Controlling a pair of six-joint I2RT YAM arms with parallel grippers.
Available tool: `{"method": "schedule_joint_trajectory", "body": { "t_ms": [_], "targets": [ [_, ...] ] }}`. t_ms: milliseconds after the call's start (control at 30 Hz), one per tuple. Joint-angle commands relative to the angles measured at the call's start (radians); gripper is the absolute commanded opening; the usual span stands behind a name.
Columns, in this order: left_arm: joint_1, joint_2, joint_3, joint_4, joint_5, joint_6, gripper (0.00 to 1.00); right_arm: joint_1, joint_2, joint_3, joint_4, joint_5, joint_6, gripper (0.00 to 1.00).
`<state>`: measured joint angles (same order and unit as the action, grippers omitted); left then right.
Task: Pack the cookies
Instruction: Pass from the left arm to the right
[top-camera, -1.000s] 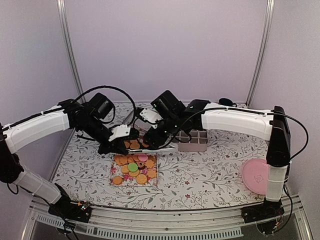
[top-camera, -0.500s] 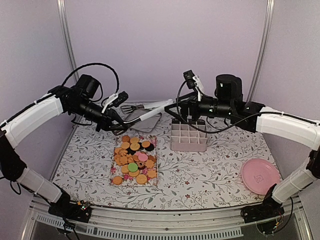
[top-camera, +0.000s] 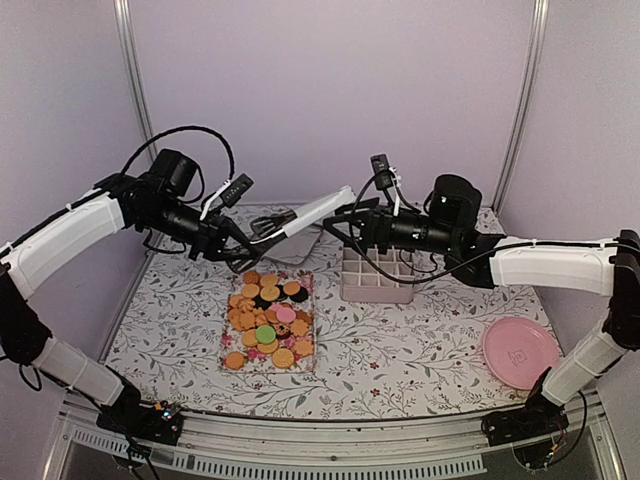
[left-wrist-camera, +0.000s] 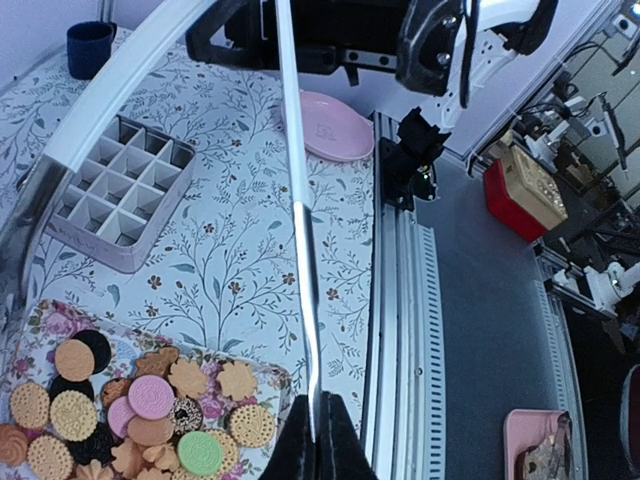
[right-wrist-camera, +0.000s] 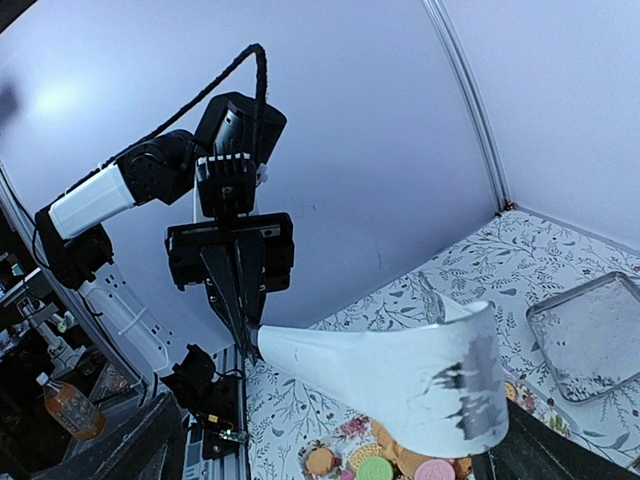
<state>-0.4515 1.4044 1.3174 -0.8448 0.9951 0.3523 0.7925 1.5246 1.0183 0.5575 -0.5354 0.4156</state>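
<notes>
Plainly this is tool handling, with no packing begun: the cookies (top-camera: 268, 318) all lie heaped on a flowered tray (top-camera: 236, 352) just to the left of the grid box (top-camera: 380, 275) and a little nearer the arm bases, and the box's cells that show look bare. Above and to the left of the box, the left gripper (top-camera: 258, 238) is clamped tight on one end of a long white utensil (top-camera: 310, 212) – tongs, by the look of it. The utensil's other end reaches to the right gripper (top-camera: 350, 215), whose jaws stand wide on either side of it and grip nothing. I judge the next move calls for one firm hold on the utensil – the right pincer's, at the handle end – before it goes down to the tray.
</notes>
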Motion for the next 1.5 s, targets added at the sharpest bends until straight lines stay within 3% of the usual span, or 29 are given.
{"method": "schedule_joint_trajectory", "body": {
  "t_ms": [0, 300, 600, 933, 1467],
  "targets": [
    [-0.006, -0.034, -0.010, 0.061, 0.104, -0.042, 0.00, -0.003, 0.047, -0.008, 0.168, -0.035, 0.068, 0.99],
    [-0.007, -0.038, -0.004, 0.102, 0.150, -0.107, 0.00, -0.004, 0.079, 0.002, 0.251, 0.034, 0.078, 0.99],
    [-0.012, -0.059, -0.033, 0.155, 0.155, -0.151, 0.00, 0.012, 0.152, 0.050, 0.348, -0.062, 0.148, 0.99],
    [-0.015, -0.065, -0.052, 0.184, 0.164, -0.197, 0.00, 0.022, 0.160, 0.069, 0.429, -0.043, 0.175, 0.99],
    [-0.016, -0.066, -0.081, 0.217, 0.148, -0.204, 0.00, 0.025, 0.176, 0.145, 0.349, -0.016, 0.151, 0.94]
  ]
}}
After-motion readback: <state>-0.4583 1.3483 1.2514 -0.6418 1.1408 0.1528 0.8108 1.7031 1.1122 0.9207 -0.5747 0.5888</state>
